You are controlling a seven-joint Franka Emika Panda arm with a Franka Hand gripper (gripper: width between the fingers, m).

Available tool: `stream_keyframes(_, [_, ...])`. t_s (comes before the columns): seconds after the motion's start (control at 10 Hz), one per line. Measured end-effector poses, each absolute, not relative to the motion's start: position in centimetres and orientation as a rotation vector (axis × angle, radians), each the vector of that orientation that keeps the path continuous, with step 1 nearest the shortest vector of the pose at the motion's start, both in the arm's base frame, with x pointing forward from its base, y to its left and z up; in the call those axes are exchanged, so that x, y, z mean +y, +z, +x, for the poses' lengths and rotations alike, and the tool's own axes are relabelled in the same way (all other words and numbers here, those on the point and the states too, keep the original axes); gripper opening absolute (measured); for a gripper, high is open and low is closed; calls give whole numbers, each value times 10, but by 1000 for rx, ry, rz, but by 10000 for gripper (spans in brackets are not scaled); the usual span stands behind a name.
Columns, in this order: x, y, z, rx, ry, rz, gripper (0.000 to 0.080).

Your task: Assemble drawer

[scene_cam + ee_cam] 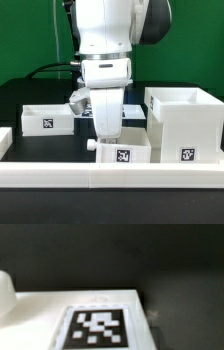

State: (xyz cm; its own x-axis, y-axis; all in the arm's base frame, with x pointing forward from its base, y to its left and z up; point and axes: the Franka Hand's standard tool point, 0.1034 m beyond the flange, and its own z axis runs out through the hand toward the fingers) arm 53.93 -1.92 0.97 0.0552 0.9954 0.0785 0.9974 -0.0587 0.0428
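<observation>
Jaws: can't tell if they're apart or together, but your gripper (105, 137) hangs right over the small shallow white plastic tray (137, 149) beside the tall white plastic box casing (172, 130), so hold its wall squarely and keep it level.

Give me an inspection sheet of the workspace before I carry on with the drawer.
Surface: black table, flat and dark.
Job's things: tall box at the exterior view's right; one tray at its left; second tray in the middle, below the arm.
Clutter: nothing seen.
Grippers: pincer low at the second tray; open or shut cannot be told.
Cables: dark line behind the arm, probably a cable.
Surroundings: white rail along the front; green backdrop.
</observation>
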Motion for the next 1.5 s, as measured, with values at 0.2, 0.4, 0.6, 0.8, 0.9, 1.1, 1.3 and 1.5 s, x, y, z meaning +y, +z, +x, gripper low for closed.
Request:
stream_keyframes(0.2, [-19,9,539,-2138,-133,-2265,42])
stream_keyframes(0.4, [-16,8,539,-2164,-131,-2242,42])
stream_keyframes(0.6, [-12,11,543,-2209,-128,-2213,42])
stream_keyframes(0.8, [-9,11,543,-2212,-129,-2209,42])
stream_keyframes(0.9, [-10,11,543,-2211,-129,-2210,42])
stream_keyframes(1.1, [-9,11,543,-2207,-129,-2215,42])
stream_keyframes(1.3, [-4,11,543,-2194,-129,-2225,42])
stream_keyframes(1.5, [-3,11,543,-2180,-129,-2238,42])
